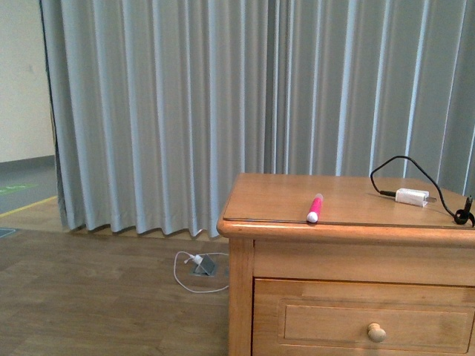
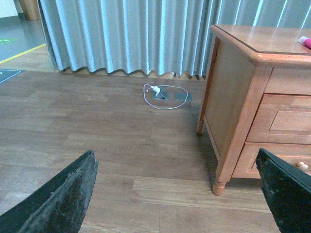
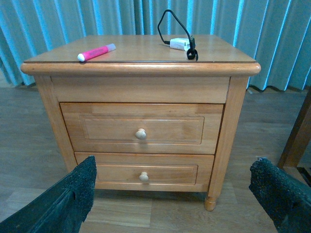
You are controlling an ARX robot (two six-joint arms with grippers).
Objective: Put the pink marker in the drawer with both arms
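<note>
My left gripper [image 2: 177, 194] and right gripper [image 3: 172, 194] are gaping empty, and the short bright-pink cylindrical marker [image 1: 315, 208], lying centre-right in front view at the edge of the honey-coloured wooden nightstand [image 1: 274, 194], is risking rolling off if nudged.

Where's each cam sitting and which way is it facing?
Front: on the body, facing curtain and nightstand top with marker; no arm shows.
Left wrist: off the nightstand's side, facing floor and curtain; open left gripper frames it.
Right wrist: facing the nightstand front, upper drawer shut; open right gripper frames it.
Shared: marker in all three.
</note>
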